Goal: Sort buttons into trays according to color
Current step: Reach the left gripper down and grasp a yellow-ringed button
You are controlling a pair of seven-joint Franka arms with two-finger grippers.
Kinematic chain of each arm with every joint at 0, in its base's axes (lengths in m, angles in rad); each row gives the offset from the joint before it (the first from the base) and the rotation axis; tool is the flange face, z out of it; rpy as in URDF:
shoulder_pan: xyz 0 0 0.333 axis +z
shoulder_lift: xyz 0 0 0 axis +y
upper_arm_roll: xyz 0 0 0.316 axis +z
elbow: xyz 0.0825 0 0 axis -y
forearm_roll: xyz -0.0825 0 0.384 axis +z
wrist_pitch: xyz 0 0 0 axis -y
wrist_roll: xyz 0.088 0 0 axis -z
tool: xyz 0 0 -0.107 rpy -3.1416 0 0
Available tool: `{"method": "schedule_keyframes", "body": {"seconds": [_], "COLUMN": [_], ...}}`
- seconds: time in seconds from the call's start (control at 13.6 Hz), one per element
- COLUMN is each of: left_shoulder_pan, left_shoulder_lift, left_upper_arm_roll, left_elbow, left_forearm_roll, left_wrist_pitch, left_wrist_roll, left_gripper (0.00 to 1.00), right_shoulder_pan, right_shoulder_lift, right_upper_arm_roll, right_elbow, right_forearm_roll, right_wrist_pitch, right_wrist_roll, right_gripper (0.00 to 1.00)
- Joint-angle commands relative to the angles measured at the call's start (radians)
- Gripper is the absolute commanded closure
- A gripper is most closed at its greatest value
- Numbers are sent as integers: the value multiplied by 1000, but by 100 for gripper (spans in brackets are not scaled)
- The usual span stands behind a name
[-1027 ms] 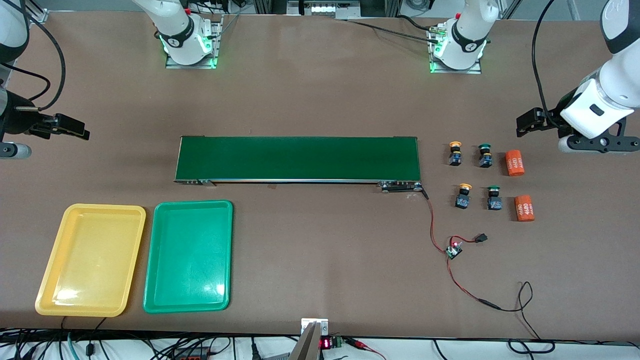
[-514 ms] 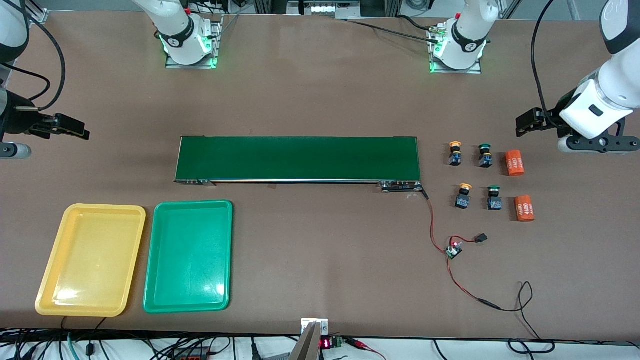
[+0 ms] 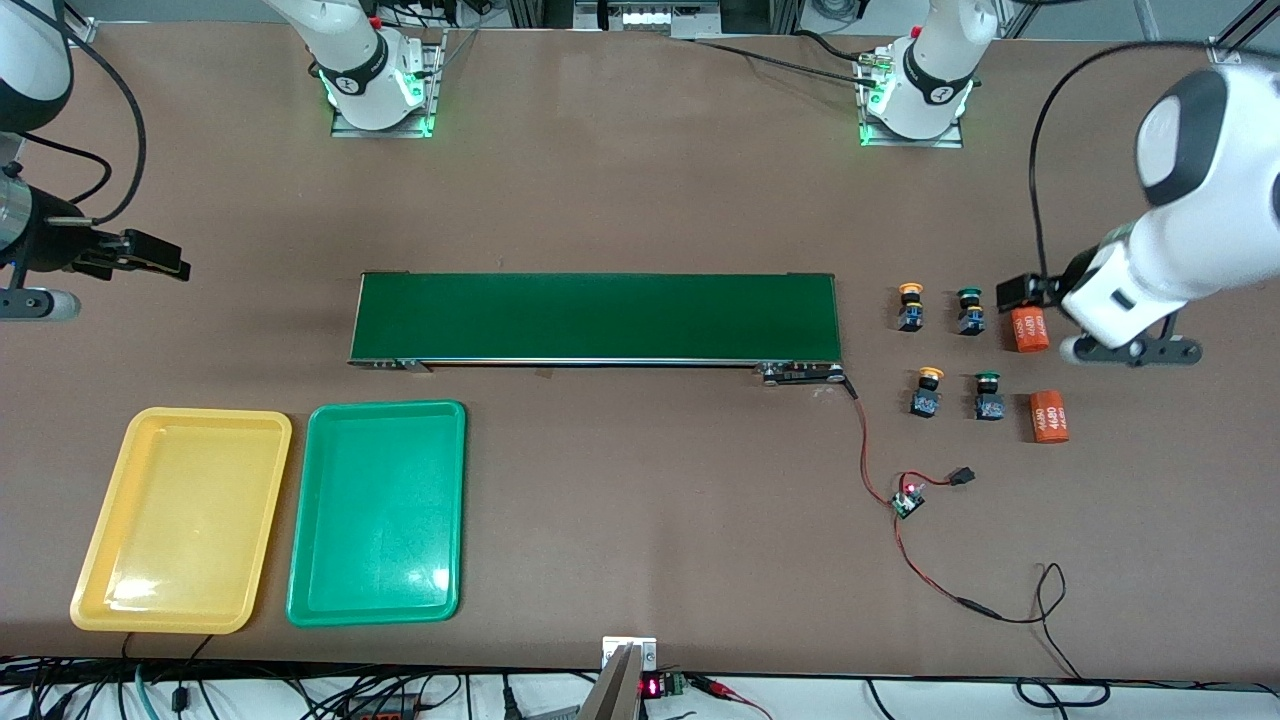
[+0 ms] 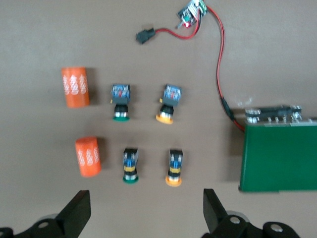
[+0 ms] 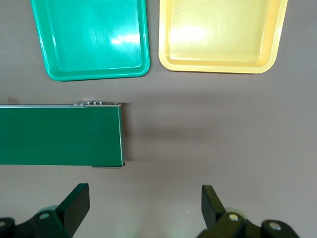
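Yellow- and green-capped buttons [image 3: 945,352] sit at the desk's left-arm end; we see the left claw [image 4: 143,213] gaping above them, the right claw [image 5: 143,210] gaping near the trays [image 3: 270,520].

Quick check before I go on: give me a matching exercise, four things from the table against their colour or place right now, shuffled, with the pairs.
Things
1. tray nearest the right arm's end of the table
2. conveyor belt
3. left gripper
4. the two cylinders printed 4680

Descriptions
A. orange, lying beside the green-capped buttons
B. yellow, nothing in it
C. open, up in the air over the buttons
D. dark green, farther from the front camera than both trays

Pairs: 1-B, 2-D, 3-C, 4-A
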Motion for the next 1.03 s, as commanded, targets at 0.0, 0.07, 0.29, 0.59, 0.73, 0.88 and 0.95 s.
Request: {"method": "schedule_keyframes", "body": {"seconds": [0.0, 0.07, 0.29, 0.59, 0.73, 0.88, 0.95], "left_shoulder_pan": [-1, -1, -4, -15, -18, -18, -18], "left_shoulder_lift": [86, 116, 222, 324, 342, 345, 356], "left_upper_arm_roll": [-1, -1, -1, -4, -14, -14, -14], "left_elbow": [15, 15, 13, -34, -115, -177, -180], "left_forearm_roll": [28, 28, 28, 28, 30, 30, 30], "left_wrist_pitch": [102, 141, 276, 416, 554, 639, 649], "left_wrist_roll": [74, 101, 137, 170, 173, 188, 199], "left_gripper": [0, 0, 0, 0, 0, 0, 1], "right_shoulder_pan": [-5, -8, -2, -13, -19, -16, -17], "right_shoulder_lift": [34, 57, 68, 82, 83, 83, 83], "right_upper_arm_roll": [0, -3, -3, -8, -8, -8, -8], "right_elbow": [-7, -5, -5, -5, -4, -4, -4], "right_forearm_roll": [-3, -2, -2, -2, -2, -2, -2], "right_wrist_pitch": [-13, -32, -43, -44, -44, -44, -44], "right_wrist_roll": [3, 0, 7, -5, -6, -6, -8], "right_gripper": [0, 0, 0, 0, 0, 0, 0]}}
